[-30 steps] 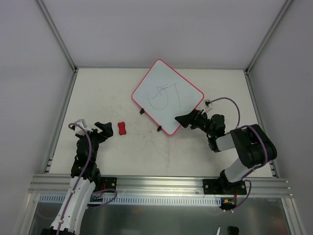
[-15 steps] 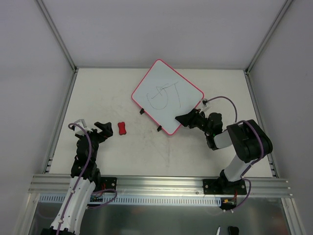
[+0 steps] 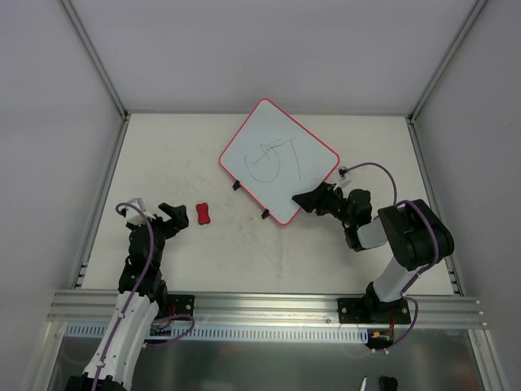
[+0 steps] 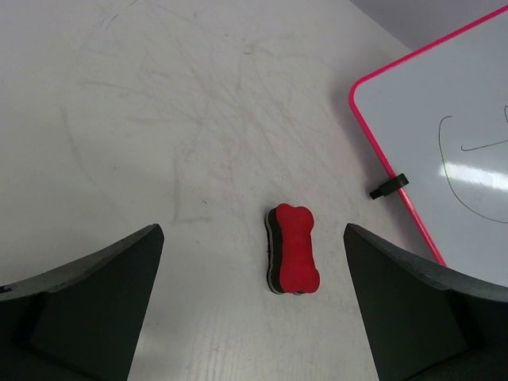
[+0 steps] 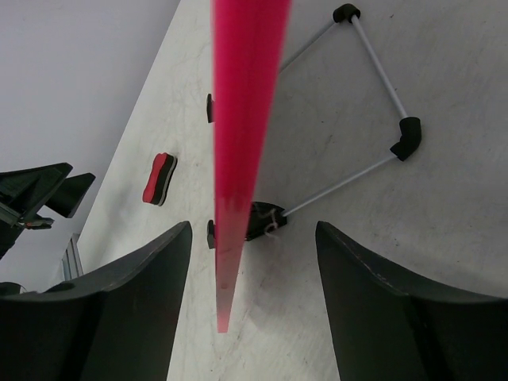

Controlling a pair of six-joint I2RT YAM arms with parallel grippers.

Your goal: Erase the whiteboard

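**Top view:** the whiteboard (image 3: 279, 160) is lying tilted like a diamond at the far middle of the table (image 3: 163, 155), and the marker scribble (image 3: 273, 159) hasn't been wiped yet. The right claw (image 3: 302, 199) is parked at the board's near-right edge. The left claw (image 3: 178, 215) is well off to the board's left, with the red bow-shaped eraser (image 3: 203, 214) just beside its tips. Best guess is that the eraser pickup is the step in hand, with the board meant to be steadied from the other side.

**Left wrist:** the left claw (image 4: 252, 230) is spread wide and nothing is held. The eraser (image 4: 292, 248) sits on the table just ahead, a bit right of centre between the fingers. For a good grab, it should probably be nudged right and lowered so the narrow waist gets pinched, felt side kept down. The whiteboard (image 4: 452, 135) is off to the right, apart from the claw, with one black clip (image 4: 389, 186) showing on its rim.

**Right wrist:** the board's red-pink rim (image 5: 242, 119) is seen edge-on, running down between the fingers of the right claw (image 5: 252, 230). The jaws are apart, with a gap visible on each side, so the rim is straddled, not clamped. If it's to be held, it should be closed on gently so nothing gets shoved. A wire frame (image 5: 373, 59) can be seen on the table beyond.
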